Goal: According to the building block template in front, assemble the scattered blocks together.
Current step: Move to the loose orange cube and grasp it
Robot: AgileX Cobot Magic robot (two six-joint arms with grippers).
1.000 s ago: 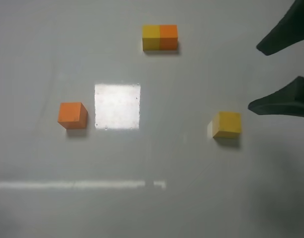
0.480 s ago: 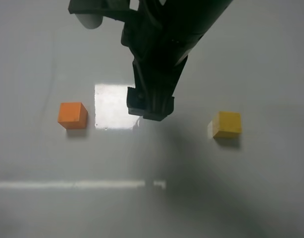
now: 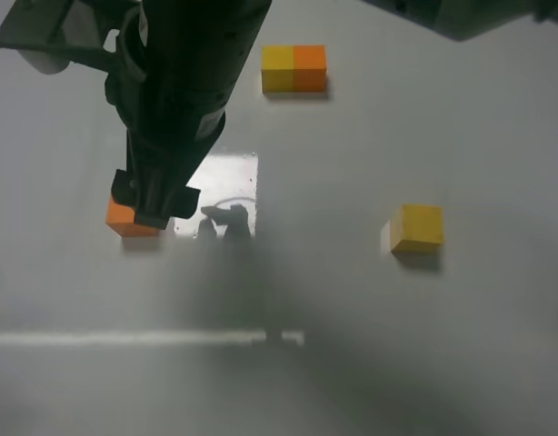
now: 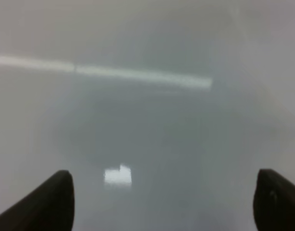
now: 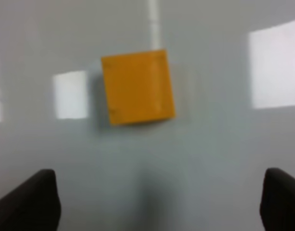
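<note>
The template (image 3: pixel 293 68), a joined yellow and orange bar, lies at the far middle of the table. The orange cube (image 3: pixel 121 221) sits at the left, partly covered by my dark, blurred right arm (image 3: pixel 170 109), which hangs over it close to the camera. The yellow cube (image 3: pixel 415 227) with a pale side sits at the right, apart from everything. My left gripper (image 4: pixel 162 202) is open over bare table; no block shows in its view. My right gripper (image 5: pixel 157 202) is open, with the orange cube ahead of it, beyond the fingertips and not between them.
A bright square light reflection (image 3: pixel 232 177) lies on the grey table between the cubes. A white line (image 3: pixel 124 338) runs across the near part and also shows in the left wrist view (image 4: pixel 138 76). A grey arm part (image 3: pixel 461 14) crosses the top right edge.
The dark arm has swung from the middle of the view to the left, uncovering the template and covering part of the orange cube. The right gripper's fingers have left the right edge. No block has moved.
</note>
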